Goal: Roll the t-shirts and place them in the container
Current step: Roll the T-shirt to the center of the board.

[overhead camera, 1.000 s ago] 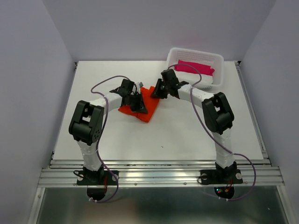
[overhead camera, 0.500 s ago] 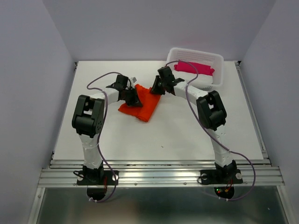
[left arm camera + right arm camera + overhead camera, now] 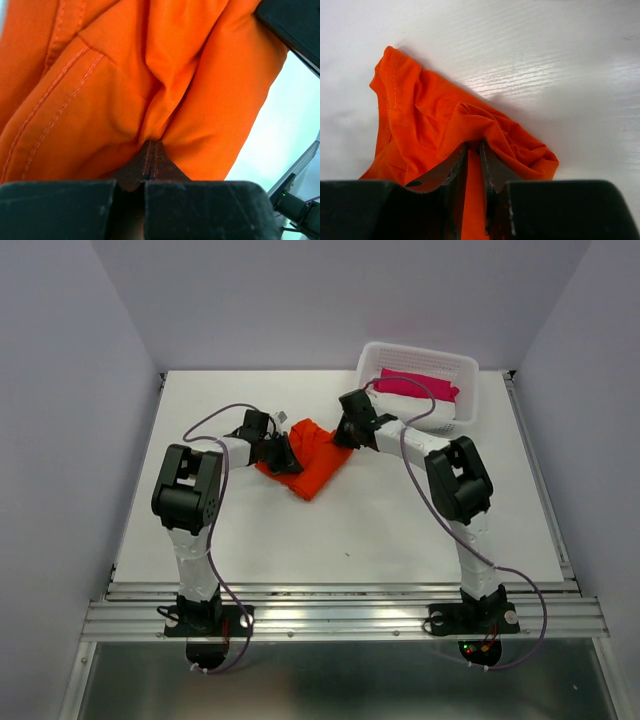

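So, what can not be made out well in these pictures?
- Top view: part of the t-shirt lies hidden under both arms' jaws.
- Left wrist view: the t-shirt's outline is cut off at top and left edges.
- Top view: the white cloth in the basket is too small and pale to make out.

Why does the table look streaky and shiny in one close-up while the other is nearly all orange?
Right wrist view: light glares off the white table in bright streaks, while the orange-red t-shirt is sharp. Left wrist view: the camera sits so close that the t-shirt fills most of the frame, stitching crisp. Top external view: soft, even light, faint shadows.
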Motion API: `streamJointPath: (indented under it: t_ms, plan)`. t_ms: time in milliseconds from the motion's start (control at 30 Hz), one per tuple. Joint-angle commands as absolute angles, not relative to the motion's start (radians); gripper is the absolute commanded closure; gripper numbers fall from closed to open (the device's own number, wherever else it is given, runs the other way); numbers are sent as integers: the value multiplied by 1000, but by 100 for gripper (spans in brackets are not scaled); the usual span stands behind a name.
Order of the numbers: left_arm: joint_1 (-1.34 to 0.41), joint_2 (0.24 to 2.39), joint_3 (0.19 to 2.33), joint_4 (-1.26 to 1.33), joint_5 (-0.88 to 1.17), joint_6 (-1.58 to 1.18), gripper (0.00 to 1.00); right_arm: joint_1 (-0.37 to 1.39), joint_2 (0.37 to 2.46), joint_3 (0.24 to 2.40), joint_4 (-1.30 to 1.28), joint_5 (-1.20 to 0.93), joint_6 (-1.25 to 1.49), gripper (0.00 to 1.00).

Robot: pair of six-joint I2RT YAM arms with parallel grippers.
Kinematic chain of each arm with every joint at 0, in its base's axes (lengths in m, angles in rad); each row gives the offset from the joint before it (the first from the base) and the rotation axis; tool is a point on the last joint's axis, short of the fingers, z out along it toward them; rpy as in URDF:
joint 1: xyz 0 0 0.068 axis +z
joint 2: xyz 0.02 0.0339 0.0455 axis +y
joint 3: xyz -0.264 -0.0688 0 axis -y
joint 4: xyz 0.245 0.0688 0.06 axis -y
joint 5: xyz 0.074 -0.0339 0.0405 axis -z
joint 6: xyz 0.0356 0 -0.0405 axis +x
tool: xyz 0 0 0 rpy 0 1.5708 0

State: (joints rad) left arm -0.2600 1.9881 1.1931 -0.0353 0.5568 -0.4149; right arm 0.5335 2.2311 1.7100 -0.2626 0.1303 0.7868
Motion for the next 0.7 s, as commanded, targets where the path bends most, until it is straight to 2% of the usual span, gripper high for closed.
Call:
streamJointPath:
  t_ms: [0, 433, 667]
  plan:
    - [-255, 2000, 1118, -88, 522, -420, 100, 522, 2181, 1646, -318, 282, 796, 78]
    - [-255, 1876, 976, -43, 525, -453, 100, 522, 2140, 1505, -253, 219, 807, 80]
    - [-253, 1757, 1087, -179, 413, -416, 100, 522, 2138, 1534, -227, 134, 735, 80]
